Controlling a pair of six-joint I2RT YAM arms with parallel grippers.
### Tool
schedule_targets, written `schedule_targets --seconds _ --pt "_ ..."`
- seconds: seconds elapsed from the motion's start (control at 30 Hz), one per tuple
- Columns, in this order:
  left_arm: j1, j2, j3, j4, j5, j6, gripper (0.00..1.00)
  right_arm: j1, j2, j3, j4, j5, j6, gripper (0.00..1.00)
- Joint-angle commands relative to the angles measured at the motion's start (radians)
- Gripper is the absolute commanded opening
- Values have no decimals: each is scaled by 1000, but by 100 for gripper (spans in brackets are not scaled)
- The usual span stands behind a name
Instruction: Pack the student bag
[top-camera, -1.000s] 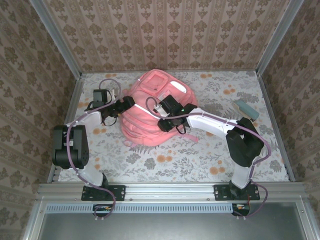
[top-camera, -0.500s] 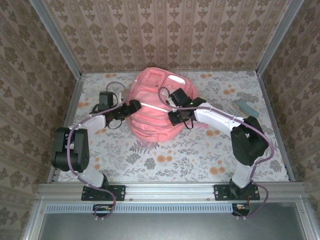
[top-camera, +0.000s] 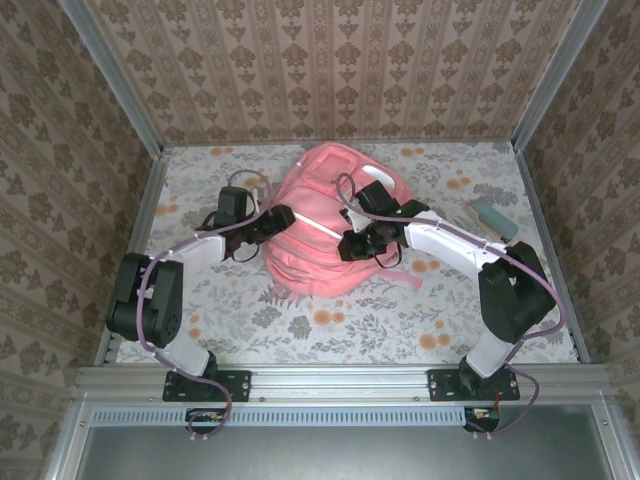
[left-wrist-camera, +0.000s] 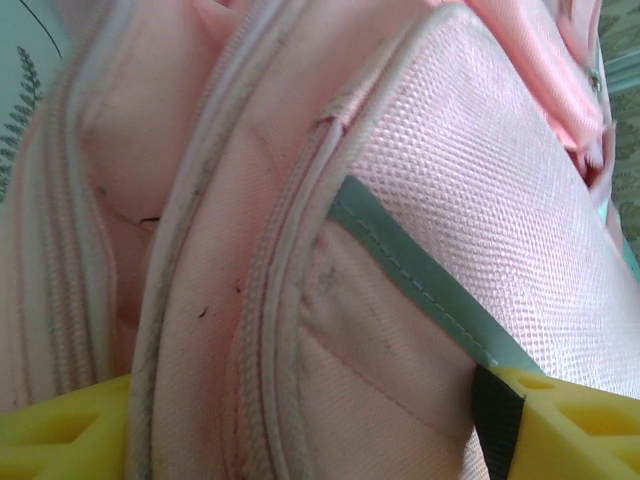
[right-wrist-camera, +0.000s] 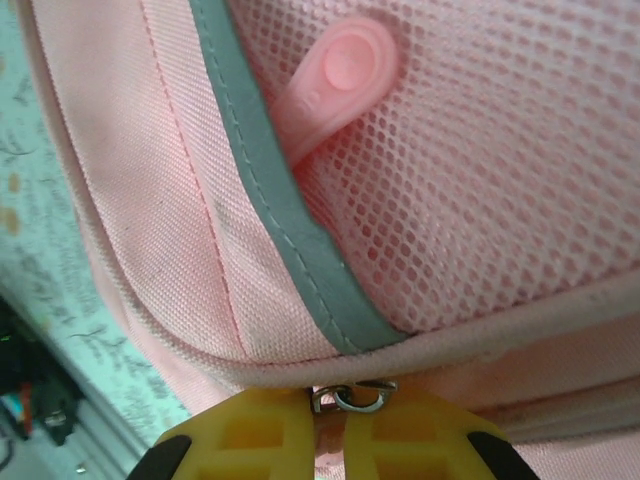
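Right gripper (right-wrist-camera: 335, 432) sits on the bag's (top-camera: 308, 268) right flank, clenched on a zip pull (right-wrist-camera: 348, 398) at the seam just below the mesh pocket. Left gripper (left-wrist-camera: 300, 435) is at the bag's left flank, jaws spread either side of a piped zip ridge; I see no squeeze. Both arms reach it about equally. The bag lies mid-table, its long axis running away from me. I judge the coming move turns on drawing the pull along that seam while the left side braces. The patterned table (top-camera: 400, 320) lies around the bag, a teal block (top-camera: 490, 218) well off its right, and walls (top-camera: 320, 70) stand beyond.
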Motion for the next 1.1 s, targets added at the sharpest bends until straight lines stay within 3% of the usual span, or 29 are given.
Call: schedule_targets --seconds 0.0,0.17,0.4,0.47,0.6,0.7,0.77,0.9,1.07 --pt "-55 -43 -24 39 17 -86 73 60 -29 -14 158 -163 64 0" --pt "-54 -74 -13 -18 -27 -48 75 39 -33 -16 138 -46 75 0" --pt "-48 -163 61 -231 -54 127 88 -45 -43 -7 133 -9 53 2" --pt "-49 -201 70 -284 -76 156 89 -45 -33 7 128 -64 52 10" --pt "-63 -289 45 -356 -122 162 89 -45 -70 -48 167 -155 96 42" --pt "-97 -351 7 -383 -154 142 89 -52 -146 -104 177 -126 106 62" --pt "-129 -385 -13 -395 -179 122 89 -66 -186 -129 188 -96 139 69" --pt "-237 -429 -27 -410 -237 84 85 -98 -194 -118 186 0 259 70" --pt "-382 -421 11 -435 -335 58 77 -145 -122 -85 202 31 447 63"
